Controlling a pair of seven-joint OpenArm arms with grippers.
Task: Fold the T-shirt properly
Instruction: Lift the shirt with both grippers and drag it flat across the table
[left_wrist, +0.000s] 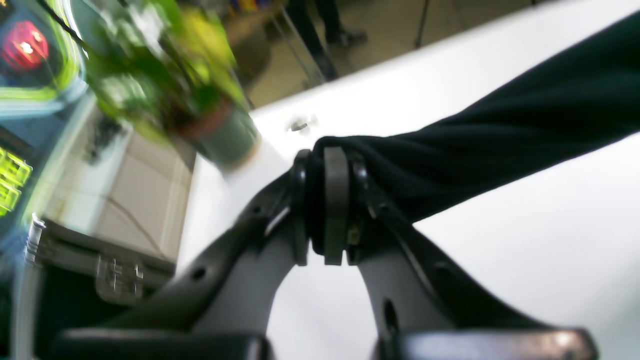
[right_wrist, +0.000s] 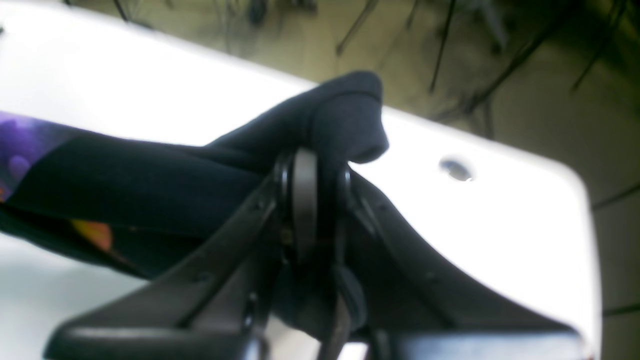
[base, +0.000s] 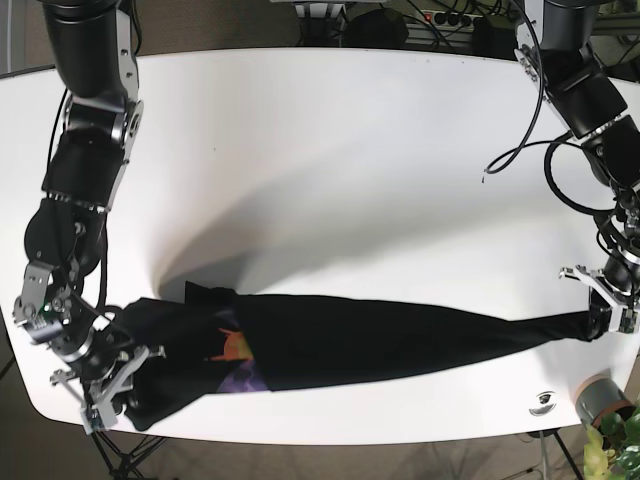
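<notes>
The dark navy T-shirt is stretched in a long band across the near part of the white table. A purple and orange print shows near its left end. My left gripper, at the base view's right edge, is shut on the shirt's narrow end; in the left wrist view its pads pinch the dark T-shirt. My right gripper, at the near left corner, is shut on the other end. In the right wrist view a fold of T-shirt bulges above the pads.
A potted plant stands off the table's near right corner, close to my left gripper. A small round hole sits in the tabletop near that corner. A cable hangs from the arm on the right.
</notes>
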